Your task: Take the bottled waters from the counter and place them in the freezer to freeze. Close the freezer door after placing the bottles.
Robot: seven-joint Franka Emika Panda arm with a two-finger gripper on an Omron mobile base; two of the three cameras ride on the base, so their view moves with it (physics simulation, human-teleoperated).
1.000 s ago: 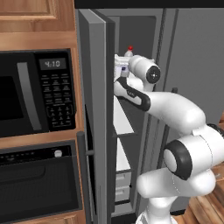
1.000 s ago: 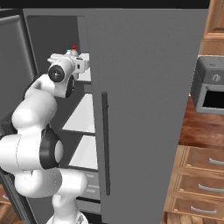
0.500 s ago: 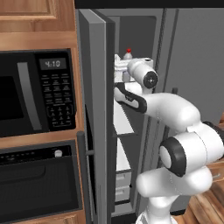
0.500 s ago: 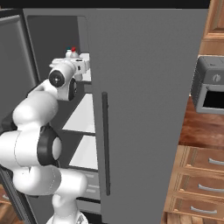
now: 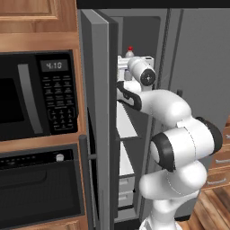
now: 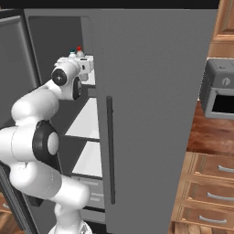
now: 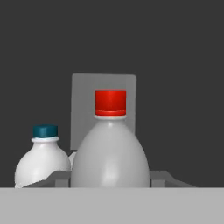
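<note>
My gripper (image 7: 110, 179) reaches into the open freezer (image 5: 143, 36) at upper-shelf height, shut on the red-capped bottled water (image 7: 110, 157). Its red cap (image 5: 130, 48) pokes up above my hand (image 6: 86, 64). The teal-capped bottle (image 7: 43, 162) stands just to the left of the held one in the hand view, in front of the freezer's dark back wall; its cap (image 6: 72, 51) shows beside the red one. The freezer door (image 5: 94, 112) stands wide open to the left of my arm. White shelves (image 6: 87, 121) lie below my hand.
A black microwave (image 5: 36, 94) and wall oven (image 5: 40, 188) sit left of the freezer door. The shut right fridge door (image 6: 151, 114) with its dark handle (image 6: 109, 151) is close on the arm's right. Further right are the counter (image 6: 203, 135) and drawers (image 6: 210, 192).
My hand has eased slightly further into the freezer with the red-capped bottle still in its grip. Nothing else has moved.
</note>
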